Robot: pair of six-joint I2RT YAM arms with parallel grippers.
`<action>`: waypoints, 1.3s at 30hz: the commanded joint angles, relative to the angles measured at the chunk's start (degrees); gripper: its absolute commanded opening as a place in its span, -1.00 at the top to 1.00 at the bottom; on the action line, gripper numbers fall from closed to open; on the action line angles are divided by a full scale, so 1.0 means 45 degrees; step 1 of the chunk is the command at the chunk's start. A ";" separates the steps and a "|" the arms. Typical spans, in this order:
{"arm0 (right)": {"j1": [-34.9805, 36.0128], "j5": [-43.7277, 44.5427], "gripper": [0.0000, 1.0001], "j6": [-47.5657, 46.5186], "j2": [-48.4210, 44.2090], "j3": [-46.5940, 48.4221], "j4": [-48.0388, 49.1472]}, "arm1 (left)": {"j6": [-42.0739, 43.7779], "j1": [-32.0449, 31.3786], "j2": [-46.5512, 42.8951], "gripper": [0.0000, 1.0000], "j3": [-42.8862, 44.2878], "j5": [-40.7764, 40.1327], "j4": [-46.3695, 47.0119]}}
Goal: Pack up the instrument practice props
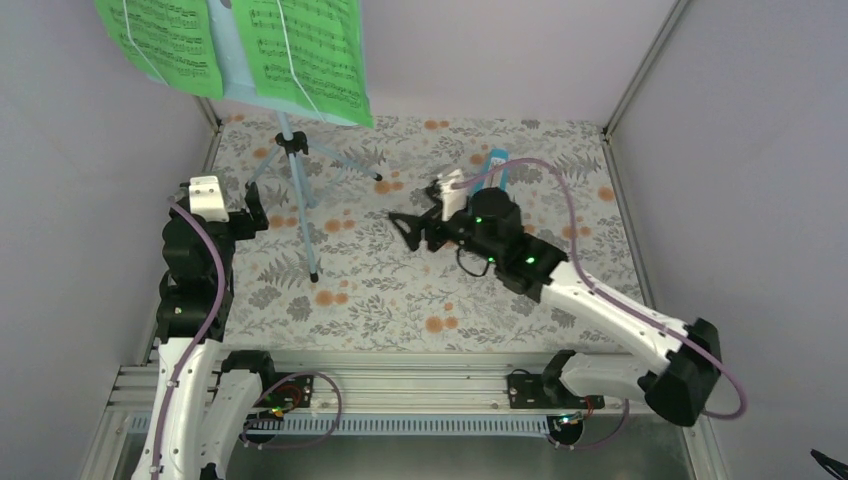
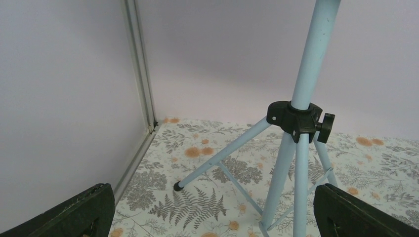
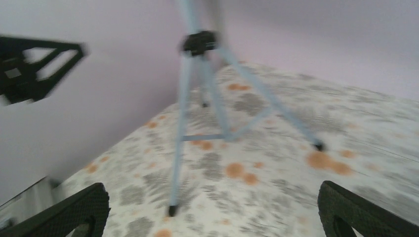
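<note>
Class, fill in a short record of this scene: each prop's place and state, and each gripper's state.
music stand: upright on its tripod, left side
sheet music: two green pages on the stand's desk
metronome: far side, partly hidden behind right arm
left gripper: open, empty, pointed at the stand
right gripper: open, empty, above the floral cloth

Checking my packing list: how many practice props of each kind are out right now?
Music stand: 1
Green sheet-music pages: 2
Metronome: 1, partly hidden behind the right arm
Total: 4
</note>
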 commanded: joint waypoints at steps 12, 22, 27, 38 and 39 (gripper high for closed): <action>-0.5784 0.3266 -0.99 0.2820 0.0416 0.1703 -0.5674 | -0.0307 0.0089 -0.0168 -1.00 -0.0086 -0.0183 0.0248; -0.7504 0.2041 -0.99 0.2117 0.4502 0.4575 -0.6578 | -0.0223 0.0085 -0.0272 -1.00 -0.0078 0.0064 0.0277; -0.7619 0.2460 -0.99 0.1786 0.5978 0.5771 -0.6901 | -0.0235 0.0101 -0.0120 -1.00 -0.0039 0.0235 0.0263; -0.7618 0.3326 -0.67 0.1339 0.7941 0.6737 -0.6560 | -0.0206 0.0105 -0.0010 -1.00 -0.0087 0.0286 0.0194; -0.7628 0.3308 -0.62 0.1310 0.8092 0.6831 -0.6551 | -0.0194 0.0106 0.0027 -1.00 -0.0087 0.0266 0.0197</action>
